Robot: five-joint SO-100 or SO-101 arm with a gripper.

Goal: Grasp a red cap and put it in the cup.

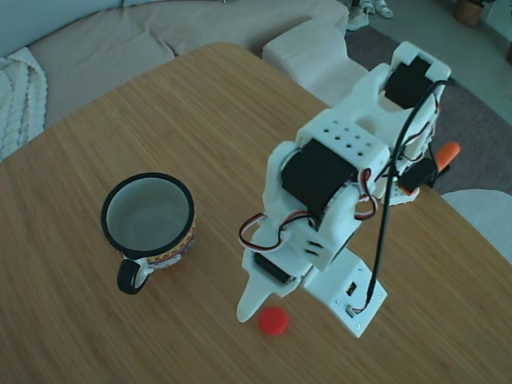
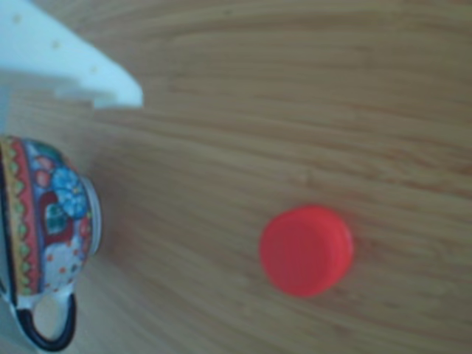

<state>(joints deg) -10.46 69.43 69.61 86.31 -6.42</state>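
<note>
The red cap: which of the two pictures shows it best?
The other view: the red cap looks bigger there, unobstructed on bare wood, though slightly blurred. The fixed view shows it small but whole, just beside the claw, with the cup away to its left.

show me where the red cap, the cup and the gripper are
red cap (image 2: 305, 250), other view, middle of its flat top
cup (image 1: 118, 192), fixed view, black rim on its left side
gripper (image 1: 254, 308), fixed view, beside the white finger's tip, just left of the cap
</note>
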